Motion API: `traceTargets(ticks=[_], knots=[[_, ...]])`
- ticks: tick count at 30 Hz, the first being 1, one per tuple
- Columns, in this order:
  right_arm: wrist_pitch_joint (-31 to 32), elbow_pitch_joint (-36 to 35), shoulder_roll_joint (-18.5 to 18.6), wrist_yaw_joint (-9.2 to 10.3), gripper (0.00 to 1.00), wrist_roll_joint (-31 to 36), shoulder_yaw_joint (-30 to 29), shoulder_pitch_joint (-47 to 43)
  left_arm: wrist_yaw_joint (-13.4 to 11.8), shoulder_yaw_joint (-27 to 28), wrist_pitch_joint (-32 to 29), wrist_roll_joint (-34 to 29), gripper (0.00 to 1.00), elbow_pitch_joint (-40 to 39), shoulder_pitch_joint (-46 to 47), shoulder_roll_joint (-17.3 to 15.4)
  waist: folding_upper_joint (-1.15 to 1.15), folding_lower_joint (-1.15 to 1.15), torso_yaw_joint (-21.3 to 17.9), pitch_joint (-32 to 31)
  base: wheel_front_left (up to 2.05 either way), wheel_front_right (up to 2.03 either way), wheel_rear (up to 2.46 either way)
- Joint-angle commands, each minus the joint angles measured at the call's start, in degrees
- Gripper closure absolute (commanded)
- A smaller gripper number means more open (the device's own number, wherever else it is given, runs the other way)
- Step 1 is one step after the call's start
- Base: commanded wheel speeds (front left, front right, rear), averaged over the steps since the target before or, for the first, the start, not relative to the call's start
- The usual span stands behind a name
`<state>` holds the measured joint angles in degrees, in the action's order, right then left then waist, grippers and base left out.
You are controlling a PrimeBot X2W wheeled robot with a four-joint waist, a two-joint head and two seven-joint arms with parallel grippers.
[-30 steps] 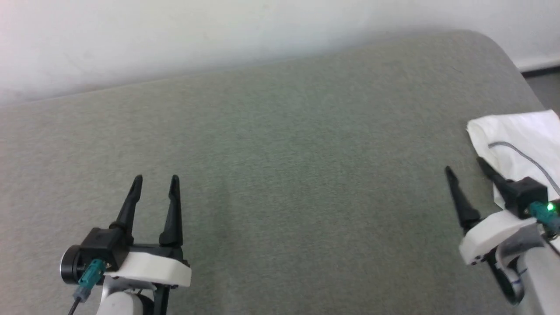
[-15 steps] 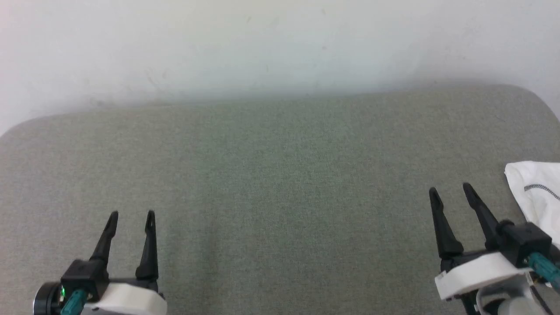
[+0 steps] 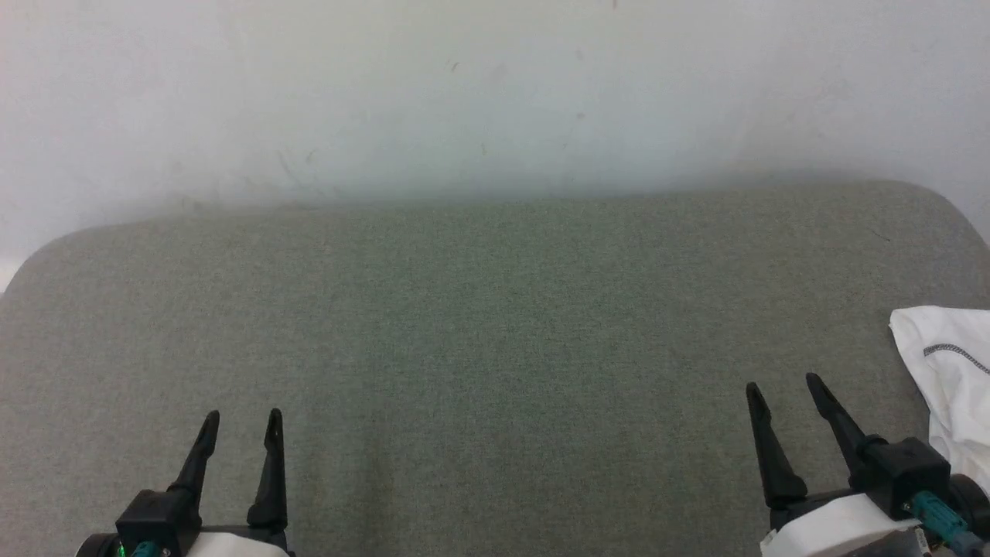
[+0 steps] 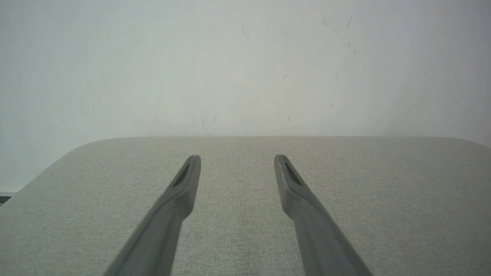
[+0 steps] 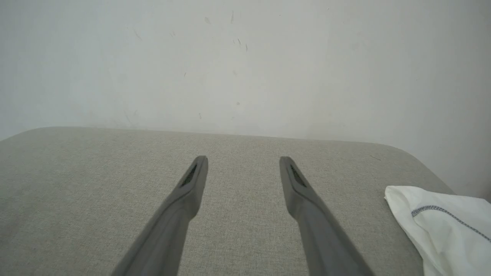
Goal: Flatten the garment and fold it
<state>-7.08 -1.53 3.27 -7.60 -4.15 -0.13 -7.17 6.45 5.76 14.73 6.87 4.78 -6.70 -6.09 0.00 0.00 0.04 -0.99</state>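
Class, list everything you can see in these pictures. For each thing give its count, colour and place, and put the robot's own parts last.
garment: one, white with grey stitching, at the right edge of the padded surface, cut off by the frame.
padded surface: one, grey-green fabric, spread below the wall.
wall: one, white with faint scuffs, behind the padded surface.
left end effector: one, dark fingers, open and empty, lower left.
right end effector: one, dark fingers, open and empty, lower right, left of the garment.

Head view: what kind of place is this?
Probably an indoor room: a grey fabric-covered surface, maybe a bed or padded table, against a white wall, with a white garment on it.
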Motion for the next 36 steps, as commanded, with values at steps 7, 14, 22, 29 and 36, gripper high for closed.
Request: traceTargets(ticks=[7, 14, 22, 29, 36], knots=[[0.03, 0.04, -0.04, 0.00, 1.00, 0.09, 0.24, -0.28, 0.04, 0.01, -0.08, 0.01, 1.00, 0.29, 0.01, 0.18, 0.00, 0.00, -0.27, -0.22, 0.00, 0.00, 0.00], [0.42, 0.13, -0.06, 0.01, 1.00, 0.32, 0.24, 0.14, -0.32, -0.32, -0.90, -0.38, 1.00, 0.01, 0.38, 0.35, 0.00, 0.00, -0.26, -0.15, 0.00, 0.00, 0.00], [0.87, 0.22, -0.08, 0.01, 1.00, 0.58, 0.23, 0.62, -0.74, -0.68, -1.84, -0.82, 1.00, -0.32, 0.81, 0.54, 0.00, 0.00, -0.25, -0.07, 0.00, 0.00, 0.00], [1.27, 0.31, -0.10, 0.02, 1.00, 0.80, 0.22, 1.03, -1.10, -1.01, -2.66, -1.20, 1.00, -0.60, 1.19, 0.71, 0.00, 0.00, -0.23, 0.00, 0.00, 0.00, 0.00], [1.66, 0.39, -0.12, 0.03, 1.00, 1.03, 0.21, 1.45, -1.47, -1.33, -3.48, -1.59, 1.00, -0.88, 1.56, 0.88, 0.00, 0.00, -0.22, 0.06, 0.00, 0.00, 0.00]])
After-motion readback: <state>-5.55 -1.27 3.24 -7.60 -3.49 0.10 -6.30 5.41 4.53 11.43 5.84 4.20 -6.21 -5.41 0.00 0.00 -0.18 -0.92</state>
